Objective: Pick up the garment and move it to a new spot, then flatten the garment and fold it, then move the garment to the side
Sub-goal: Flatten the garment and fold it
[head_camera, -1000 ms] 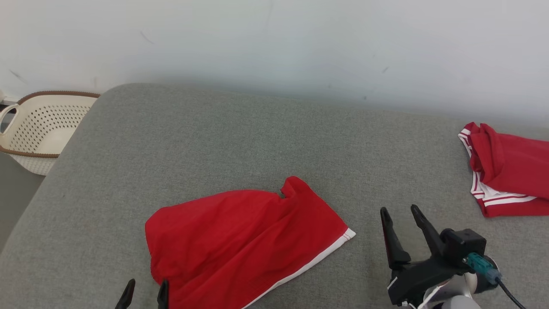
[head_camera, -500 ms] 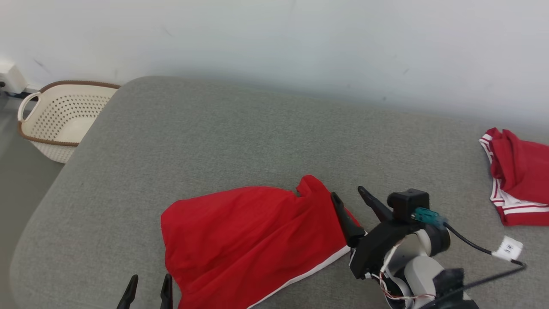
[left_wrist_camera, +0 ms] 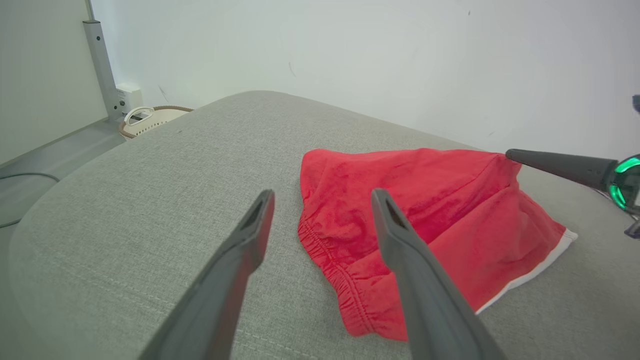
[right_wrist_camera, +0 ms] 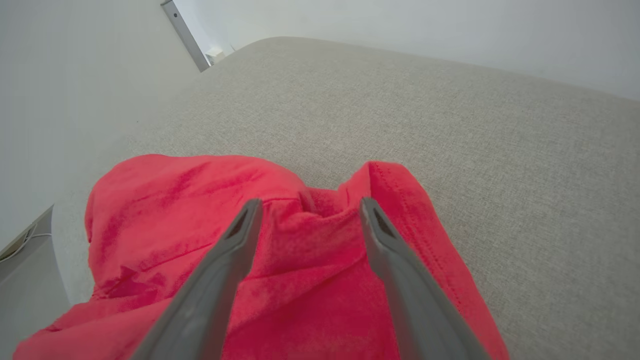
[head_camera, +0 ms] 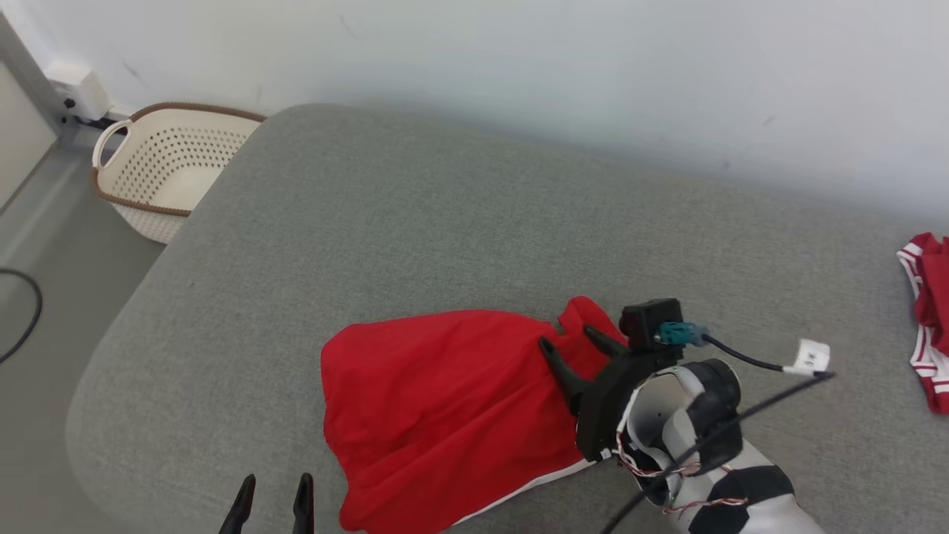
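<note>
A red garment (head_camera: 445, 408) with a white hem stripe lies rumpled on the grey cushioned surface (head_camera: 415, 237), toward its near edge. My right gripper (head_camera: 571, 343) hangs open just above the garment's far right corner, and its fingers straddle a raised fold (right_wrist_camera: 325, 210) there without closing on it. At the bottom edge of the head view my left gripper (head_camera: 271, 495) stands open, a short way left of the garment's elastic waistband (left_wrist_camera: 325, 250). In the left wrist view its fingers (left_wrist_camera: 240, 260) are empty, with the cloth (left_wrist_camera: 430, 200) beyond them.
A cream perforated laundry basket (head_camera: 159, 174) stands on the floor past the surface's far left corner. Another red garment with white stripes (head_camera: 927, 319) lies at the right edge. A black cable (head_camera: 18, 319) loops on the floor at left. A white wall is behind.
The head camera has swung left, shifting the whole picture right. My right gripper has moved left from beside the garment to above its far right corner. The left gripper has moved slightly left.
</note>
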Motion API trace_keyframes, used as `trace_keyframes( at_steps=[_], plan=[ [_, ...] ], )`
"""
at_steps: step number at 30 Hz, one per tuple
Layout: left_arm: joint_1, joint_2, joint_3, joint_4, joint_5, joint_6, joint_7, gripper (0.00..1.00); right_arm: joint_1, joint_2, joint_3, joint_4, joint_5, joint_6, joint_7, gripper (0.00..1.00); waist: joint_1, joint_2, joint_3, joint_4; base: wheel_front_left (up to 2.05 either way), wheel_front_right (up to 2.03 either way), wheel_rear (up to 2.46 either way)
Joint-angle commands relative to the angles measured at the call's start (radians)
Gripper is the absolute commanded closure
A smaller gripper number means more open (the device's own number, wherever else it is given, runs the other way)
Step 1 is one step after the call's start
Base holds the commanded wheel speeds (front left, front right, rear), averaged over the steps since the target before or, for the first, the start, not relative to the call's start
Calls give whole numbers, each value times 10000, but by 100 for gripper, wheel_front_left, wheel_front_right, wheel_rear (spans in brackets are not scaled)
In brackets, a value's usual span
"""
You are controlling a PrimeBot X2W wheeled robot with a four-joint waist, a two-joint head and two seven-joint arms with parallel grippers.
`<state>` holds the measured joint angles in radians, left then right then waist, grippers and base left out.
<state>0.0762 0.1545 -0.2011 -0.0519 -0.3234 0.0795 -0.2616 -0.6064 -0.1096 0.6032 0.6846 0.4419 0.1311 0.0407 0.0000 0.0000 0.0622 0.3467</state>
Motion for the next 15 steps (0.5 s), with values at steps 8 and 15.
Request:
trace_keyframes(
  at_steps=[8, 15],
  plan=[
    [-194, -368, 180, 217, 318, -336, -41, 0, -1040, 278, 604, 1845, 119, -7, 131, 0, 0, 0, 359, 410, 0, 0, 0],
    [-297, -616, 370, 461, 442, -611, -41, 0, -1701, 402, 622, 2981, 237, -7, -536, 100, 0, 0, 467, 432, 0, 0, 0]
  ],
)
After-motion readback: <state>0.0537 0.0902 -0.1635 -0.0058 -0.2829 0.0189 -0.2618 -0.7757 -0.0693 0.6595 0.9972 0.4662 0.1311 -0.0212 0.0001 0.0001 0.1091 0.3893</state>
